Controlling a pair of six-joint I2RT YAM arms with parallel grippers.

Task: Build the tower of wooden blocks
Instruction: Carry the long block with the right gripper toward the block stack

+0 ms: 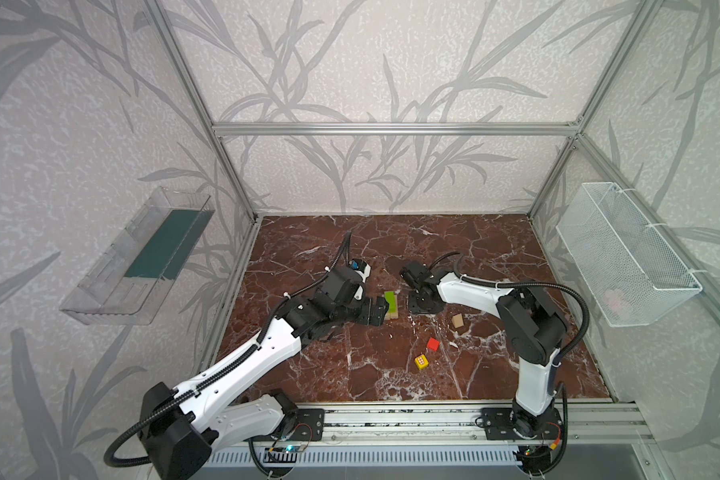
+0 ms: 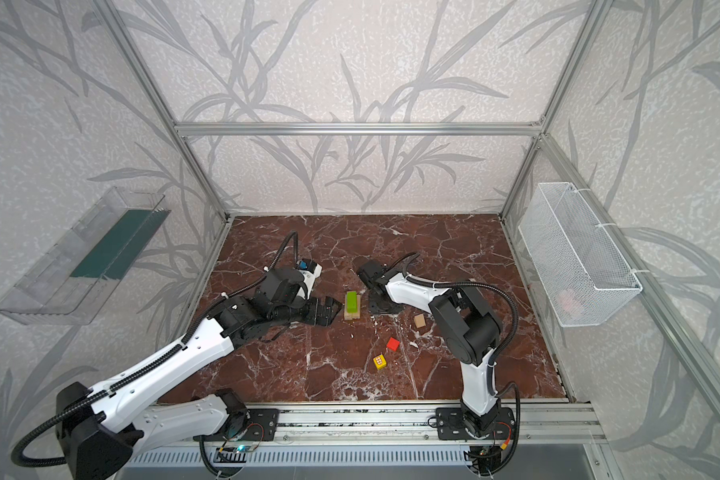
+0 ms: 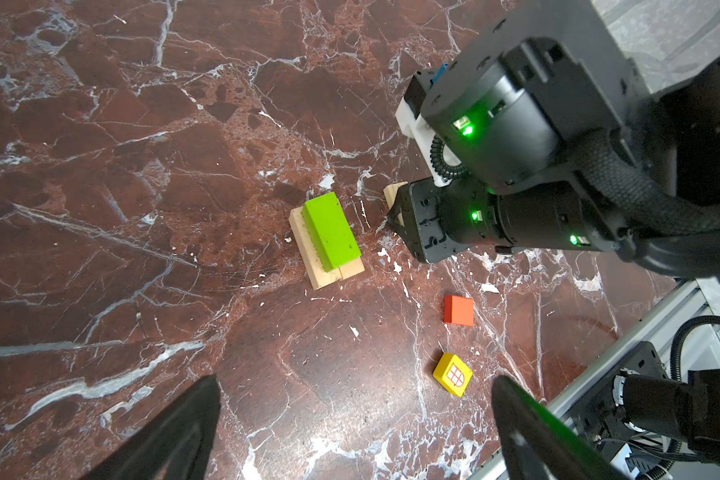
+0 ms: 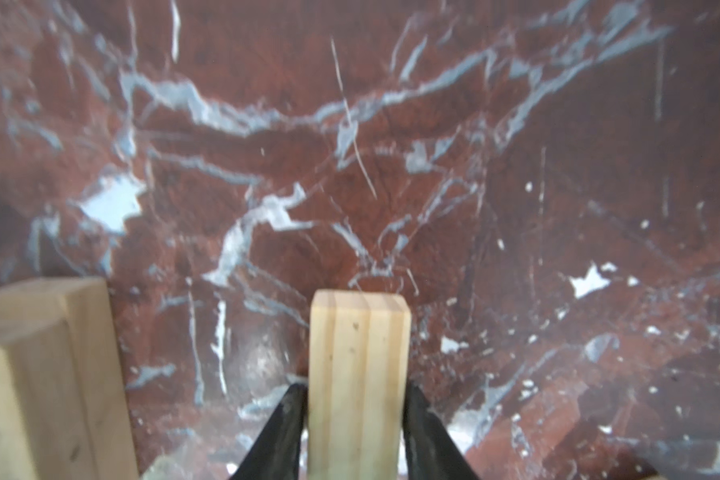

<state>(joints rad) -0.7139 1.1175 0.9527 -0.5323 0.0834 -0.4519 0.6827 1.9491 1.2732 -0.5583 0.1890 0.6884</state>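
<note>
Fingers (image 4: 285,419) of the right gripper (image 4: 354,390) sit close against both long sides of a tan bar (image 4: 356,332), low over the table (image 3: 100,208); whether they press it I cannot tell. On the left gripper (image 3: 356,380) the fingers stand wide apart, empty. So far the tower (image 3: 333,249) is a green bar (image 3: 329,224) on two tan bars (image 3: 321,274), just beside the right gripper. Loose nearby: red cube (image 3: 458,310), yellow cube (image 3: 452,374). Judgement: blocks light, rigid, smooth; take across the narrow sides at mid-length, set down gently.
</note>
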